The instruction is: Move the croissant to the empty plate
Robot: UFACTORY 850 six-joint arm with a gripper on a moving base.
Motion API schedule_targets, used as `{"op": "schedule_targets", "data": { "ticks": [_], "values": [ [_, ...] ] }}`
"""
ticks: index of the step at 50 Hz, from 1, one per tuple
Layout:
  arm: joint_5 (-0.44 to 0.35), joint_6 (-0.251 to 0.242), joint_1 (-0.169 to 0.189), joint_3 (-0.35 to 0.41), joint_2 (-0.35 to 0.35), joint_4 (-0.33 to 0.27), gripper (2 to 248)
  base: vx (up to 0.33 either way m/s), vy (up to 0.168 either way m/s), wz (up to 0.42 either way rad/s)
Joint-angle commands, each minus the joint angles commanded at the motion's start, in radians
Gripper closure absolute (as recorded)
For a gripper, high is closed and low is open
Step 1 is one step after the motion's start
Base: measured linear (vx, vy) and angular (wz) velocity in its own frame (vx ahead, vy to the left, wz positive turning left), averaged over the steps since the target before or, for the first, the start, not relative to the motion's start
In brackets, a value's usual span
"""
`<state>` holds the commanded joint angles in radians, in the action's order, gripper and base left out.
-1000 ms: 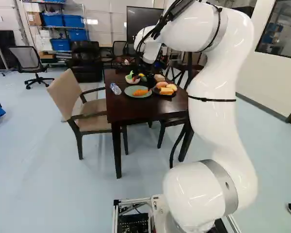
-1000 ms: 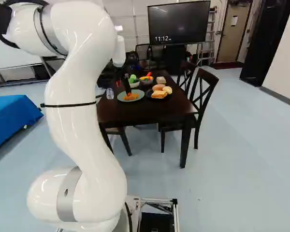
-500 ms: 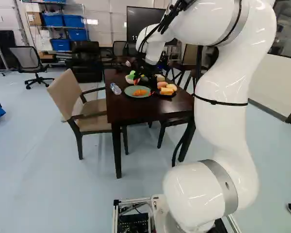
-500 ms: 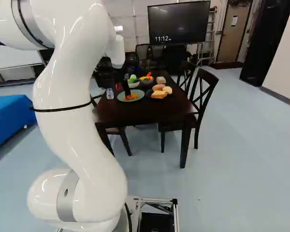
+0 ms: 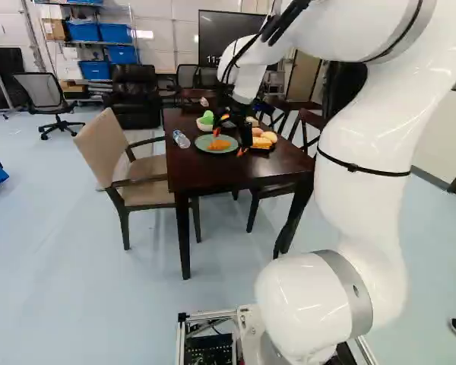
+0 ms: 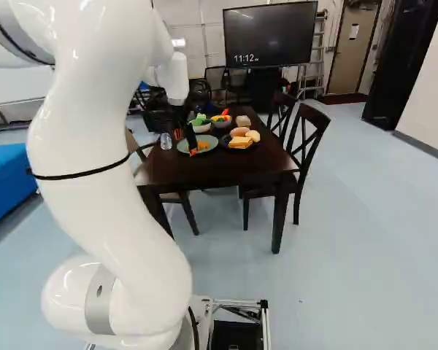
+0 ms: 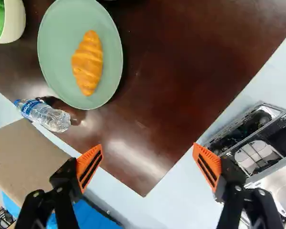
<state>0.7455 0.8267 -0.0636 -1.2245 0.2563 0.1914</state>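
The croissant [image 7: 88,62] lies on the green plate [image 7: 110,52], wholly inside the rim, with no other food beside it there. The gripper [image 7: 148,148] has its orange-padded fingers wide apart, nothing between them, and the croissant sits ahead of them, well out of reach of the pads.

No other bare plate shows, so the green one is probably the plate meant, and I judge the placing done. What is left looks like clearing off: the next move should lift the gripper up and back over the dark table [image 7: 181,71], fingers kept spread, without brushing the plate's edge.

Just beside the plate a clear water bottle [image 7: 47,116] lies on its side; a knock could roll it. Close by on the far side stand a white bowl [image 6: 202,128] of green produce and a grey bowl [image 6: 221,125] with mixed produce. Next to the green plate, a dark plate [image 6: 225,141] holds bread [image 6: 240,142]; in the left base view the gripper hangs near it, so a low sideways swing might catch either.
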Motion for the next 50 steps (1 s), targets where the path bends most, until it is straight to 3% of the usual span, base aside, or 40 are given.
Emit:
{"op": "schedule_targets", "data": {
  "ticks": [30,50],
  "values": [
    [0.0,0.0,0.024,0.165,-0.142,0.0,3,0.0,0.0,0.0],
    [0.0,0.0,0.024,0.172,-0.148,0.0,3,0.0,0.0,0.0]
  ]
}}
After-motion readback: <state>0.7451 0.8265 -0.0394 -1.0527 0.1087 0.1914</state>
